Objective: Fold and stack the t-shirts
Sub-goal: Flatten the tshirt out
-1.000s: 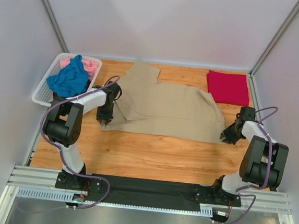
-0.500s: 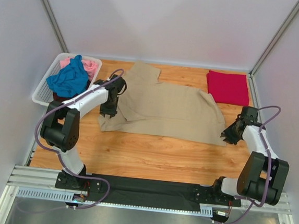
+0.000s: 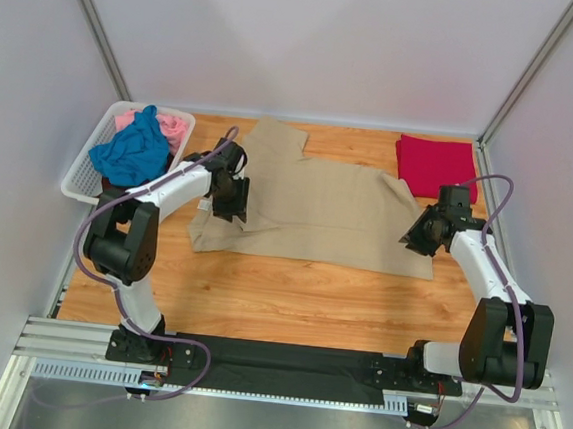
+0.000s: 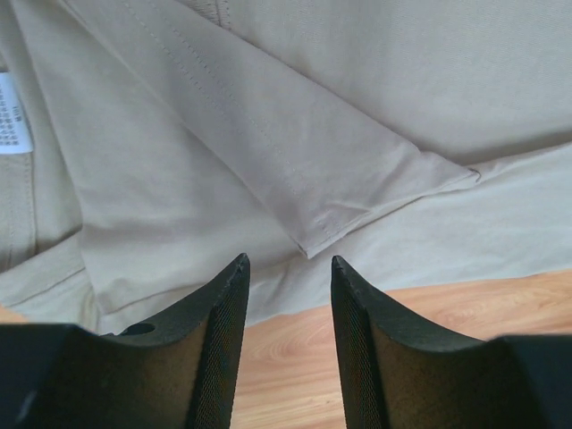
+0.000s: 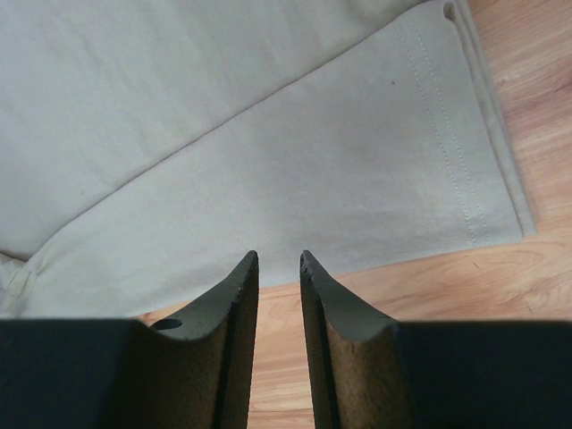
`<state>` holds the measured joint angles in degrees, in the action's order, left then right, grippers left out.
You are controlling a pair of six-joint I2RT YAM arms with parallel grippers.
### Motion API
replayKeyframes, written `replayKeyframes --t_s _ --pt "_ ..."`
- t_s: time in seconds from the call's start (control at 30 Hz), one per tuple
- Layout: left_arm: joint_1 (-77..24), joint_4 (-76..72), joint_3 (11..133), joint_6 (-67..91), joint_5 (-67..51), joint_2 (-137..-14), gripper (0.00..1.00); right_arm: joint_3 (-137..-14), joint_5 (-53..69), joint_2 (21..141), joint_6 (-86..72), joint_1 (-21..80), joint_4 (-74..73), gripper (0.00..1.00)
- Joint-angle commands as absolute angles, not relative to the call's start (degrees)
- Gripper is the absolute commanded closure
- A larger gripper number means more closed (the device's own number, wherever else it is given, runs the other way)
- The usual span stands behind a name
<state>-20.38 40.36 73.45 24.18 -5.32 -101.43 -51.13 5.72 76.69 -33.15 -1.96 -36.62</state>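
Left pincer, seen from overhead, hangs over the near left edge of the tan t-shirt, which lies spread across the middle of the worktop. The right pincer sits over the shirt's right end, and one at each end suits a two-handed fold, I judge. A folded red t-shirt lies at the far right corner, likely the start of the stack. A blue t-shirt and a pink t-shirt are heaped in the white basket; whatever lies beneath them is hidden. From the left wrist, the left pincer is released and empty, just above a folded-over flap whose corner points at it, and a white label is cut off at the edge. From the right wrist, the right pincer stands narrowly parted, grasping nothing, near the stitched hem; whether its tips touch cloth is unclear.
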Motion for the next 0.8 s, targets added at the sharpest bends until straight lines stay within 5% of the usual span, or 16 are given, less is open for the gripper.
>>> replayKeyframes --t_s 0.0,0.77 --pt "-20.4 38.0 74.4 26.5 -7.4 -104.5 0.51 -52.1 6.2 75.2 -33.3 -2.0 -35.6 0.73" --pt "-21.4 35.6 75.5 32.5 -3.3 -108.0 0.59 -51.3 6.9 73.7 -32.3 -2.0 -35.0 0.73"
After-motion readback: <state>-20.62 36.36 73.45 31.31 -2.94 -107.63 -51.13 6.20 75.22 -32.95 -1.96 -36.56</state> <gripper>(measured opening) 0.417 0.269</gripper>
